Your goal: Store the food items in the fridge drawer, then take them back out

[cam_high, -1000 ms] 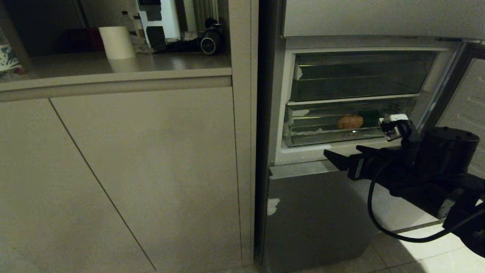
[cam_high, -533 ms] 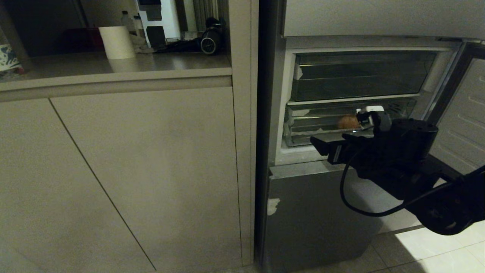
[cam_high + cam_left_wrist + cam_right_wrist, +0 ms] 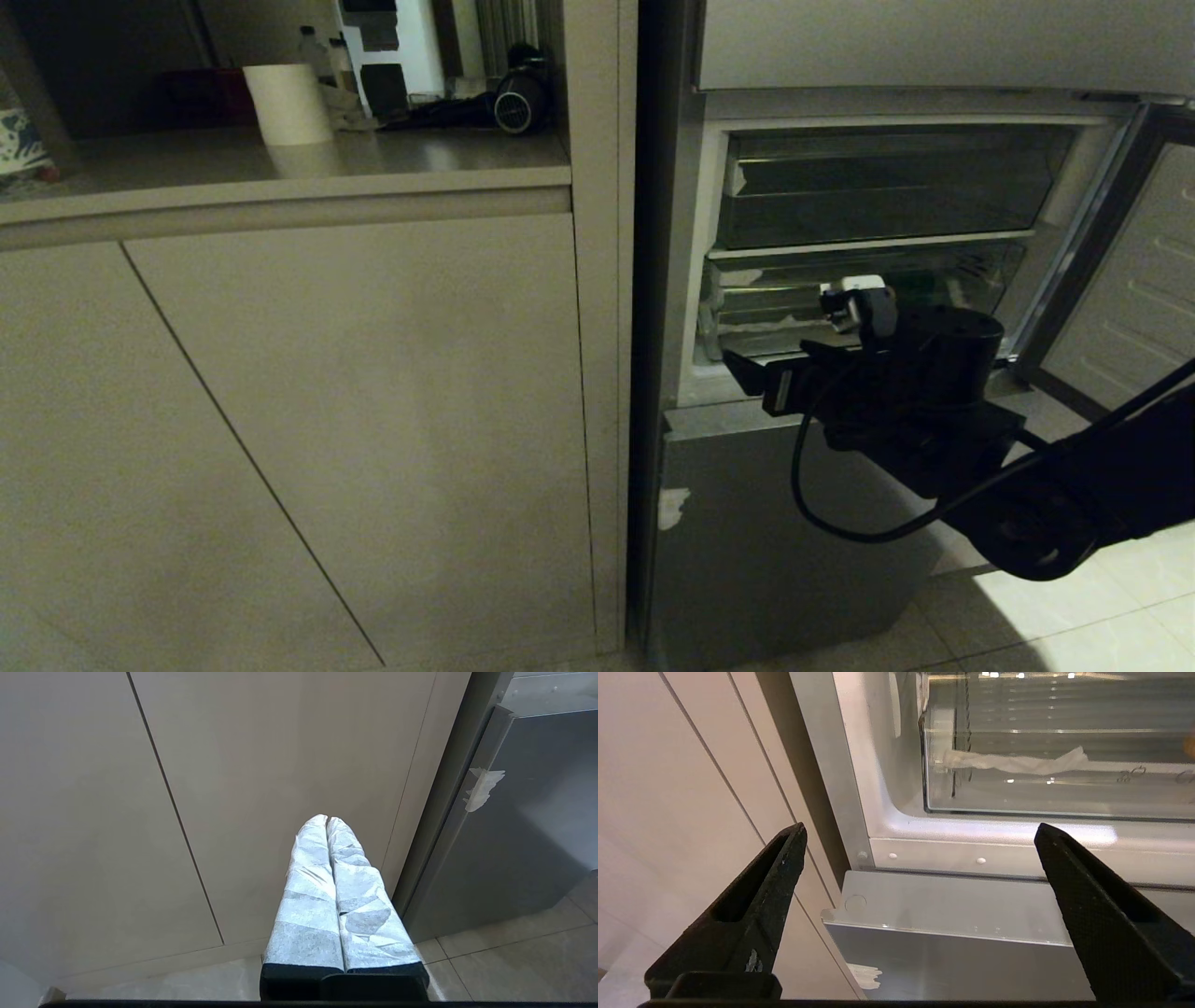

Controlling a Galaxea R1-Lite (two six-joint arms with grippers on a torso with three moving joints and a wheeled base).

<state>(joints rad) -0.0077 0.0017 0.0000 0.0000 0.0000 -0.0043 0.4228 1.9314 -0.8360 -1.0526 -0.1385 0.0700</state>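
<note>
The fridge drawer [image 3: 761,317] is the lower clear bin in the open fridge, with torn white sticker scraps on its front [image 3: 1017,763]. My right gripper [image 3: 747,369] hangs just in front of and slightly below its left part, open wide with nothing between the black fingers [image 3: 920,828]. In the head view the arm's wrist hides the food items. Only an orange sliver [image 3: 1191,746] shows inside the drawer in the right wrist view. My left gripper [image 3: 327,820], wrapped in white tape, is shut and empty, parked low facing a cabinet door.
A clear drawer [image 3: 878,187] sits above the drawer. The fridge door [image 3: 1120,280] stands open on the right. A closed steel lower door [image 3: 775,532] lies under the gripper. Beige cabinets [image 3: 355,420] and a counter with a paper roll [image 3: 288,105] fill the left.
My right arm has swung left and closer to the fridge, staying open. Its wrist now covers the orange piece that showed in the drawer a second ago.
</note>
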